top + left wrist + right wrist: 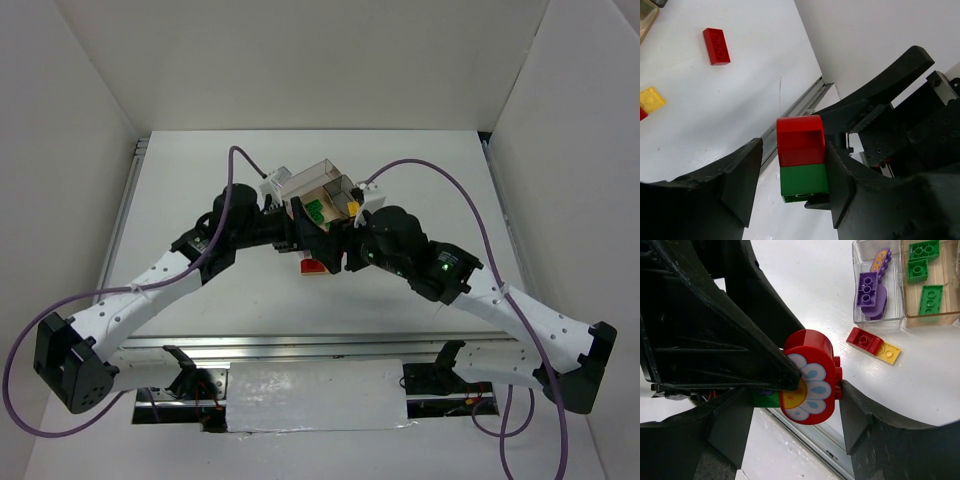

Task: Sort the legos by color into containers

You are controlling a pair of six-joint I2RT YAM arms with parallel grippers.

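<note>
Two arms (150, 290) (520, 310) meet over white table (170, 200), white walls (300, 60); left tool (795, 160) spread, right tool (796, 395) cannot tell.

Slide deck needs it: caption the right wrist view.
Red flower-printed plastic brick in right gripper; purple bricks and green bricks sorted into plastic tray compartments.

Left pincer (794, 150) across right pincer (796, 390)

White table (380, 310), plain white walls (300, 60), even light.
</note>
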